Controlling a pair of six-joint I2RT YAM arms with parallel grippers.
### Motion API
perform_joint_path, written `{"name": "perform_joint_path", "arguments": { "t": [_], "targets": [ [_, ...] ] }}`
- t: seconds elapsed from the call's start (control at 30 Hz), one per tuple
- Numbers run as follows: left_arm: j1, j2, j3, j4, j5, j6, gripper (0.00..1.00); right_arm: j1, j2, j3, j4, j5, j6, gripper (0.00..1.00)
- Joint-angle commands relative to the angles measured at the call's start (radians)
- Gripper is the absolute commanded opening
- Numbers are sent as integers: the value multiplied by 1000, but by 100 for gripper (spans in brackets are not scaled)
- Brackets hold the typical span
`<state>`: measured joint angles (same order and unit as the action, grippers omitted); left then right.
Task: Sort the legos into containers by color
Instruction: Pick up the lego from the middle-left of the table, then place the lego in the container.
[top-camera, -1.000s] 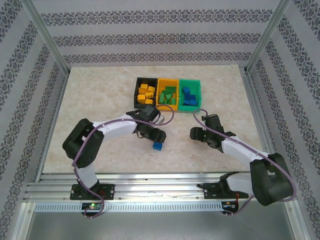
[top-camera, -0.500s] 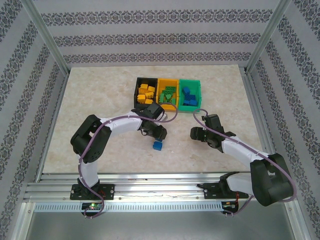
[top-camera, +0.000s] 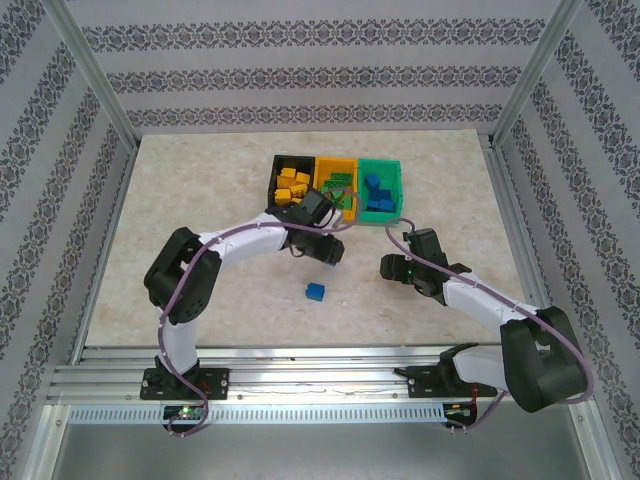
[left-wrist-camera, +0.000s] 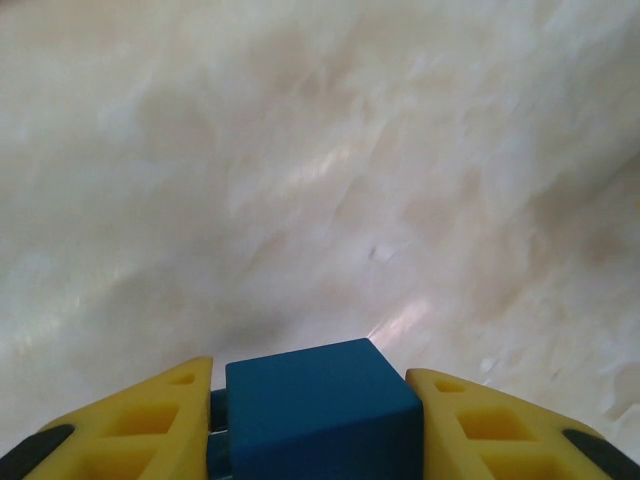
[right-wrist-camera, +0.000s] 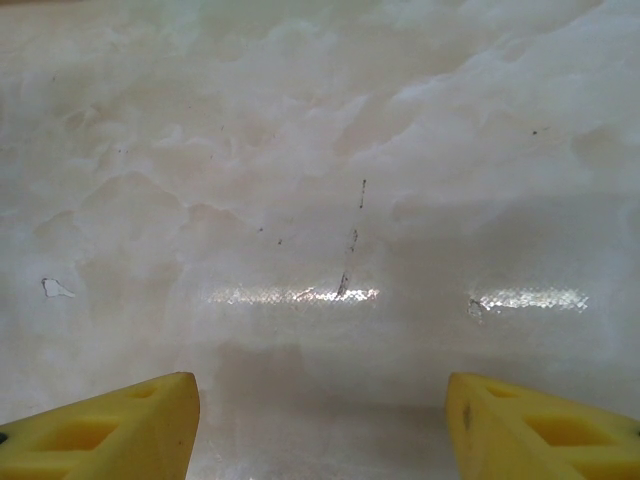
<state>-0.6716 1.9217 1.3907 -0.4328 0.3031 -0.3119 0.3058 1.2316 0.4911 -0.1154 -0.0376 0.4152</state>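
So from where I'm standing, the left gripper (top-camera: 329, 251) is pinching a blue brick (left-wrist-camera: 320, 400) between its yellow fingers (left-wrist-camera: 140, 420). It hangs over the table (top-camera: 180, 200) just in front of the bins.

The black bin (top-camera: 272, 186) has the yellow-orange legos, the yellow-orange bin (top-camera: 336, 160) the green ones, and the green bin (top-camera: 381, 163) the blue ones. A loose blue brick (top-camera: 316, 291) sits on the bare table near the arm bases, a bit nearer to me than the left gripper. Over on the right, the right gripper (top-camera: 391, 268) is low over the table with its fingers spread wide and nothing between them.

Handling-wise, I'd guess these bricks are super light, rigid and kinda slick plastic. I'd pinch across two flat opposite side walls, square on, so the brick doesn't twist or squirt out. Not fragile, so a firm squeeze seems fine.

Compared to a second ago, the left gripper was right over that loose brick. It has since swung away toward the bins, ending up in front of the yellow-orange one. The loose brick hasn't budged, and the right arm hasn't moved either.
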Motion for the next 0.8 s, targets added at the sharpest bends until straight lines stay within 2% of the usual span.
{"name": "perform_joint_path", "arguments": {
  "t": [0.0,0.2,0.67,0.77],
  "targets": [
    [37,29,96,13,0,-13,34,11,-1,23,-13,19,-12,67],
    [88,80,227,19,59,-44,34,12,-28,9,-6,27,-11,67],
    [158,121,445,-11,37,-47,35,13,-33,7,-6,20,-14,67],
    [157,158,505,-5,77,-68,36,12,-41,3,-1,23,-13,66]
  ]
}}
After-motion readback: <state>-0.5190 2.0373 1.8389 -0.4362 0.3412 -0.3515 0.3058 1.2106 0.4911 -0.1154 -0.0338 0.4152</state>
